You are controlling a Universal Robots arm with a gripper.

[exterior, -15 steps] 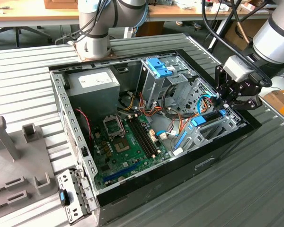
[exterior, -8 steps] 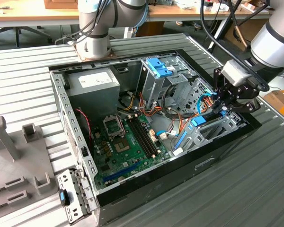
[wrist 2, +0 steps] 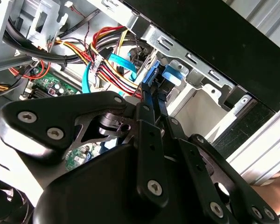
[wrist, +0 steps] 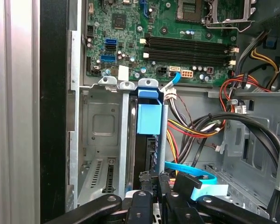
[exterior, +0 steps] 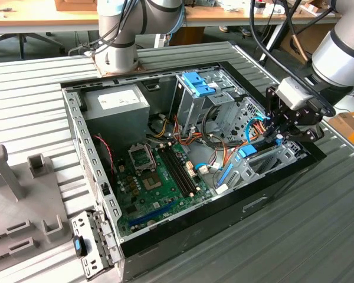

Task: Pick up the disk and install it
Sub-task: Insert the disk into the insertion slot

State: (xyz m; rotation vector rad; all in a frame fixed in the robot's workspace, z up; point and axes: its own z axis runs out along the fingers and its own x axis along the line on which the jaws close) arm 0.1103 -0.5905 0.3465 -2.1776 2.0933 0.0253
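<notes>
Install in hand: I have the black claw (exterior: 278, 138) at the exterior view's right, down inside the open grey-and-black metal computer case (exterior: 82, 132), which lies on the ribbed grey metal worktop (exterior: 283, 242). In the first wrist view, the flat black rectangular disk with bright blue plastic carrier rails (wrist: 149, 116) stands on edge in a slot of the grey sheet-metal drive bay (wrist: 100, 121). Its blue end tab points toward the green motherboard (wrist: 130, 28). The claw is drawn narrow on the disk's near edge and appears to be gripping it, though the contact itself is partly hidden. I judge the pickup done and the install step under way. The next move calls for a straight push along the slot, clear of the red and yellow cable bundle (wrist: 196, 126) just beside it.
</notes>
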